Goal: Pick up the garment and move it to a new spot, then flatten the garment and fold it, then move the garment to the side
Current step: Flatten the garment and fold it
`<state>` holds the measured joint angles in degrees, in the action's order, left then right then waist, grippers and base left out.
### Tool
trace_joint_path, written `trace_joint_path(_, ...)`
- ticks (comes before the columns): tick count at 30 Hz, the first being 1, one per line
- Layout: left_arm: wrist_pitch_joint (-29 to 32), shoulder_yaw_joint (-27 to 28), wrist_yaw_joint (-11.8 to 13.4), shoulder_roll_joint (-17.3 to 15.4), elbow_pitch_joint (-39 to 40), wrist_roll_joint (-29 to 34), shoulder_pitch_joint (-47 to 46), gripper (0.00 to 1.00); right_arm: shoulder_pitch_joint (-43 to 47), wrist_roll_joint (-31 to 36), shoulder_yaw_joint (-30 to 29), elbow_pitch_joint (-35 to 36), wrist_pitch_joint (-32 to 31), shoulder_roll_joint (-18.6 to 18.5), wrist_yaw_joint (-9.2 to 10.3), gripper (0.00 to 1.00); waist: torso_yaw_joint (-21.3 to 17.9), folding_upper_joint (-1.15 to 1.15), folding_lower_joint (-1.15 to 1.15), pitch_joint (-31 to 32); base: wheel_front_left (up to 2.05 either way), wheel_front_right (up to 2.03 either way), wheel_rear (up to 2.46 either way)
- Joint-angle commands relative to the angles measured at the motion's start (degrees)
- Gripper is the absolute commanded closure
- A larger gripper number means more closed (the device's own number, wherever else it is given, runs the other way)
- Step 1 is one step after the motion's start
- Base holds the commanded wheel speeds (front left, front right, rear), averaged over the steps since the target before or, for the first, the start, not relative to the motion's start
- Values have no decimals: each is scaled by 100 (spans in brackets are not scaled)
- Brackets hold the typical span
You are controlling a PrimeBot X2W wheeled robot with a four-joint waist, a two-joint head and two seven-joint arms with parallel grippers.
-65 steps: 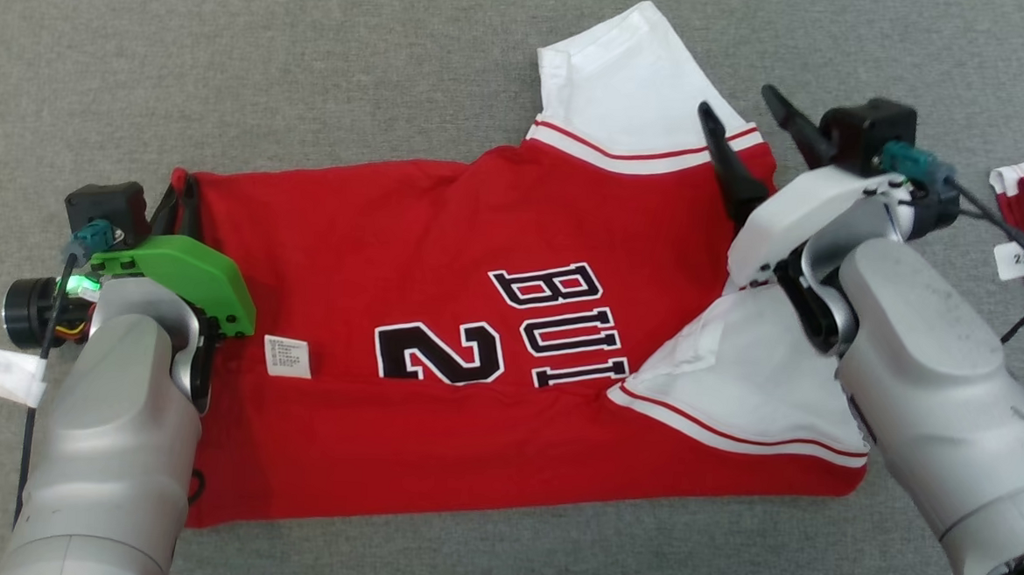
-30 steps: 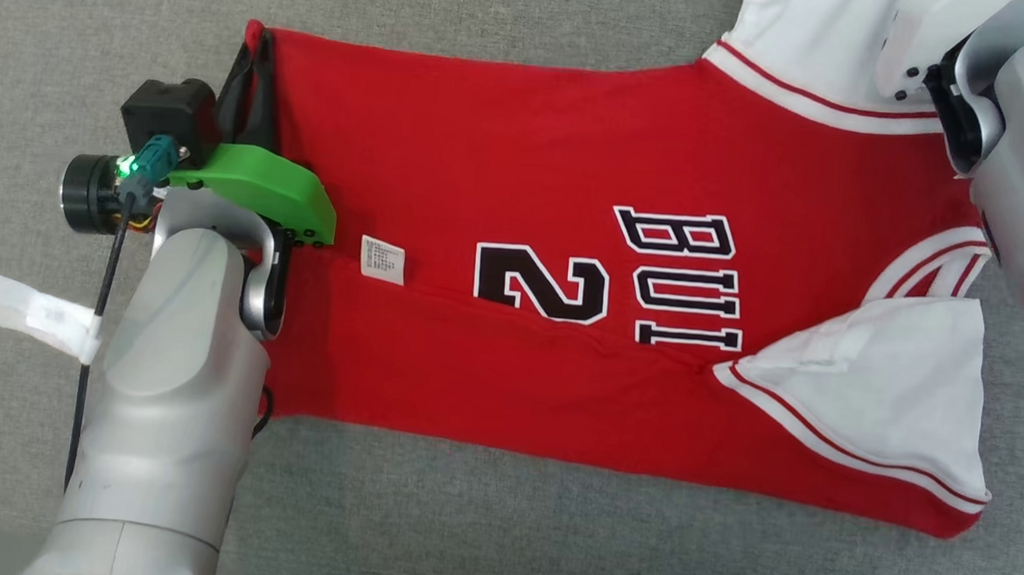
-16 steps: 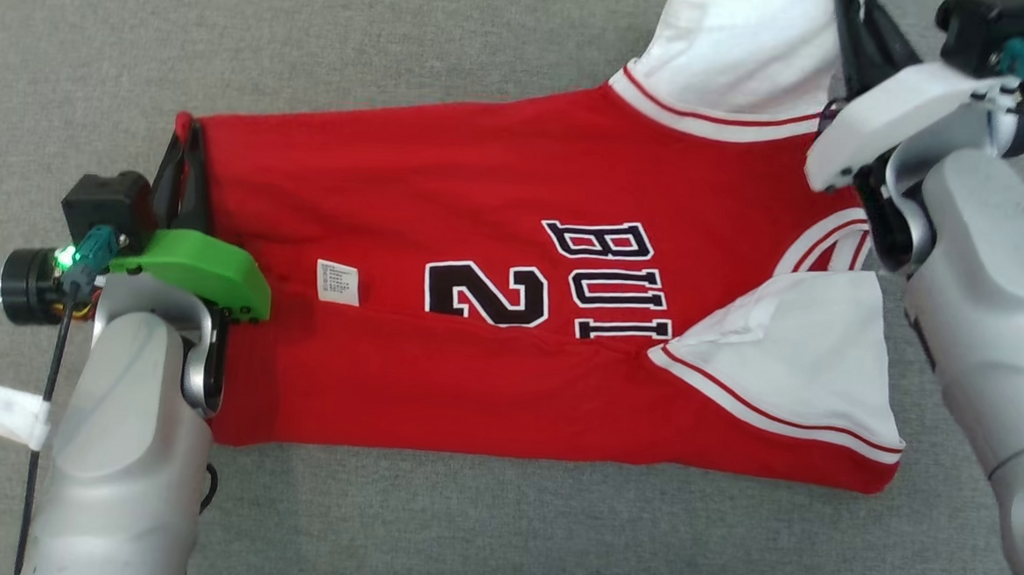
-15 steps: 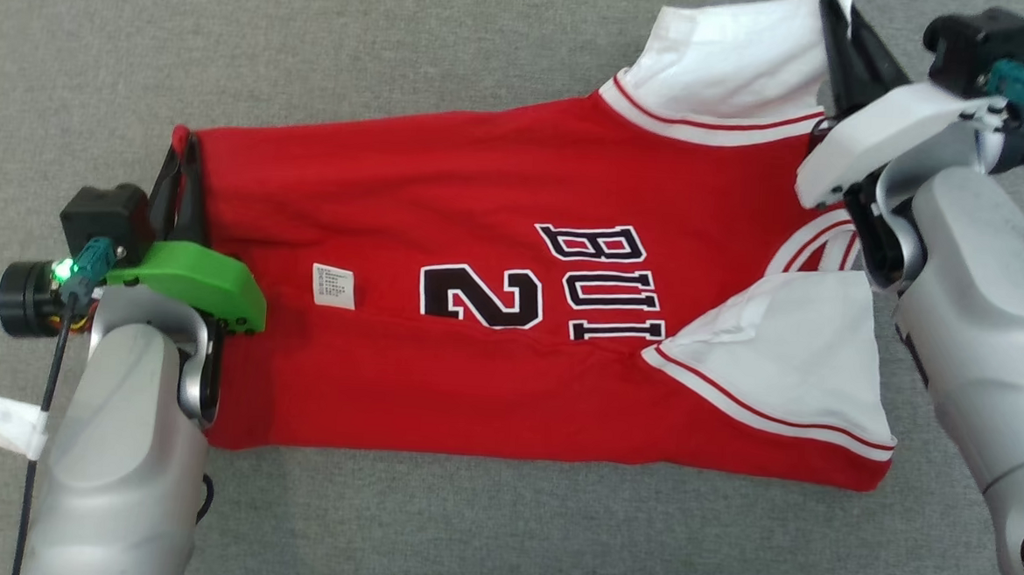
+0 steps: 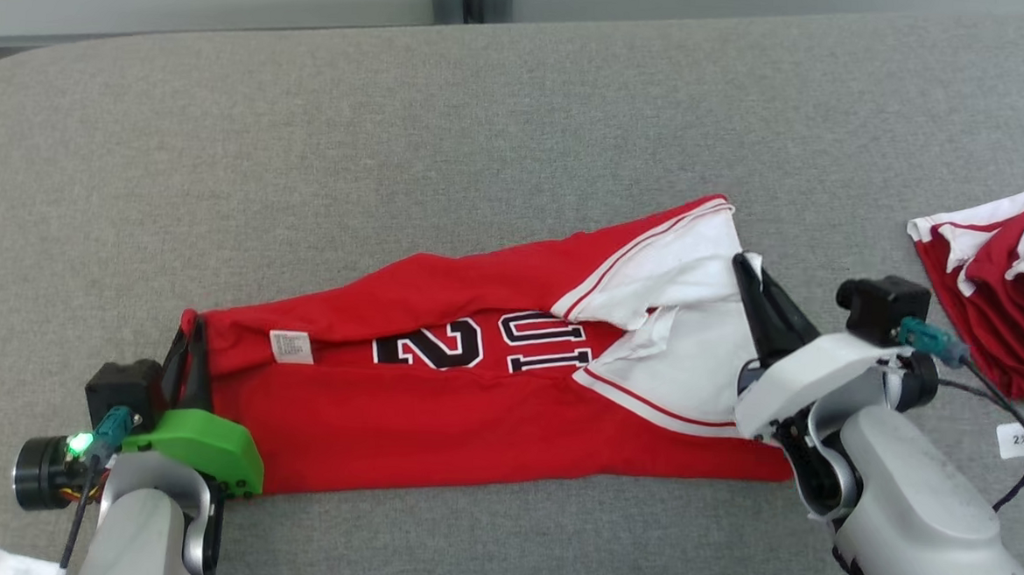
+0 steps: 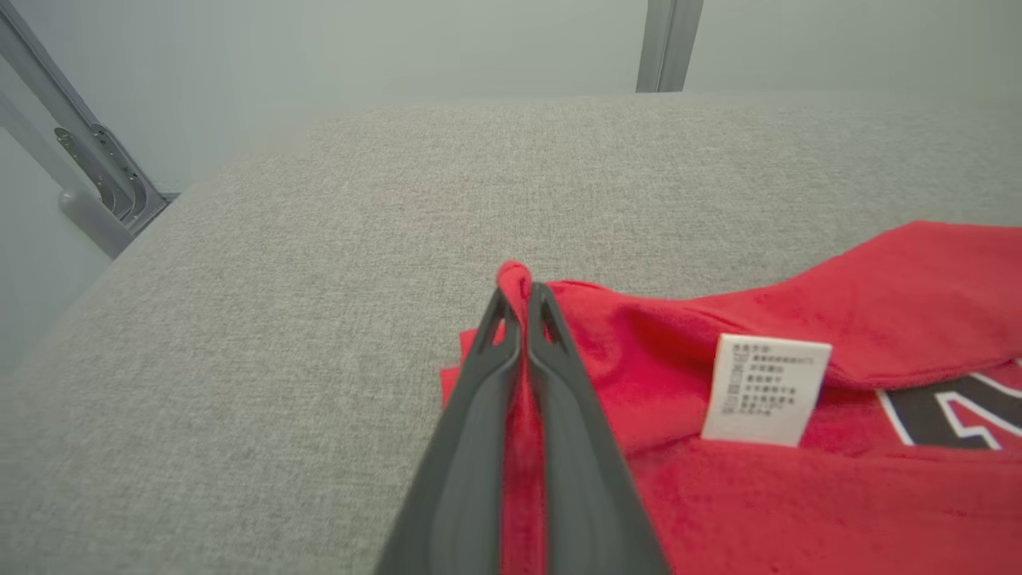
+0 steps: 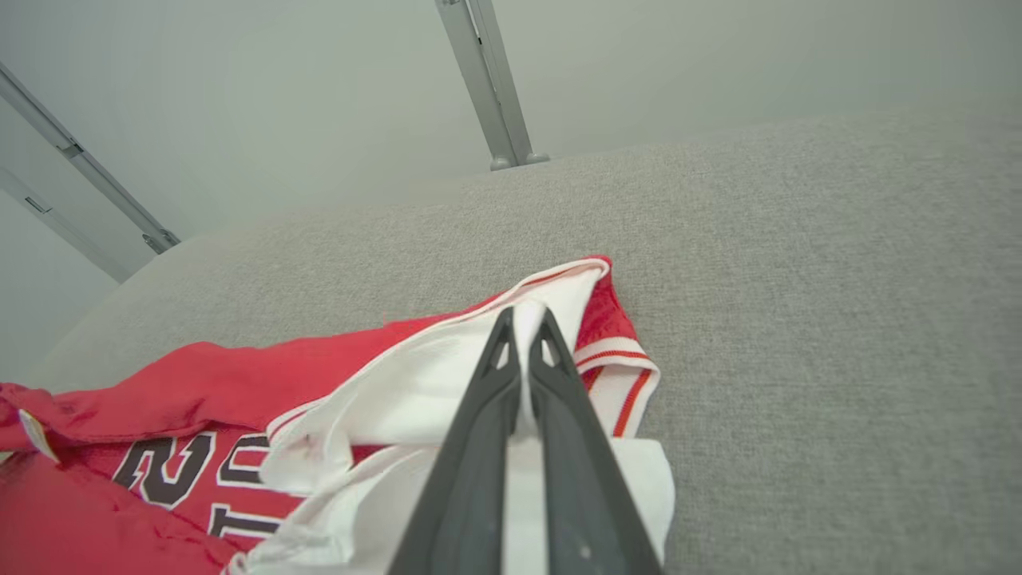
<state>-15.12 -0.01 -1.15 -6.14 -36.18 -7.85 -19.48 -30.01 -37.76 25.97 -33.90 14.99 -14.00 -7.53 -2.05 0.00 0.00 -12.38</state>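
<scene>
Red jersey, folding step.
Left gripper clamps its hem corner, right gripper its white sleeve; next, lay both along its near edge.

Free surface behind garment; red pile right

At three o'clock a second red-and-white garment runs off the head view's edge. The jersey has its lettering partly buried under folded-over cloth, and print on the care label is too small to read.
</scene>
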Motion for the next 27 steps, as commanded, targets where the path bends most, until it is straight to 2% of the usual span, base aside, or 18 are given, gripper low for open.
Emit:
trace_joint_path(1,0,70,35,9,81,18,220,100,182,-60,-19,33,24,20,9,100,-169,0,0,292,0,0,0)
trace_joint_path(10,1,404,105,159,517,53,872,100,744,-128,-280,-38,25,193,9,100,-138,0,0,489,0,0,0)
trace_joint_path(11,0,467,139,167,511,104,962,91,839,-113,-293,-120,25,239,8,100,-126,0,0,524,0,0,0)
trace_joint_path(12,1,493,144,182,482,80,998,63,866,-95,-286,-175,25,248,9,100,-118,0,0,541,0,0,0)
trace_joint_path(13,0,517,139,202,446,64,1043,19,897,-112,-306,-268,25,274,8,100,-112,0,0,557,0,0,0)
trace_joint_path(14,0,537,139,216,428,66,1065,0,898,-115,-349,-323,25,291,9,65,-106,0,0,568,0,0,0)
trace_joint_path(15,0,578,186,231,436,58,1092,0,894,-86,-371,-360,25,310,8,0,-94,0,0,577,0,0,0)
trace_joint_path(22,0,693,470,304,765,137,1429,0,892,139,-815,-396,25,498,7,0,61,0,0,600,0,0,0)
trace_joint_path(27,1,521,479,314,798,7,1516,0,801,413,-793,-1073,19,608,6,0,307,0,0,592,0,0,0)
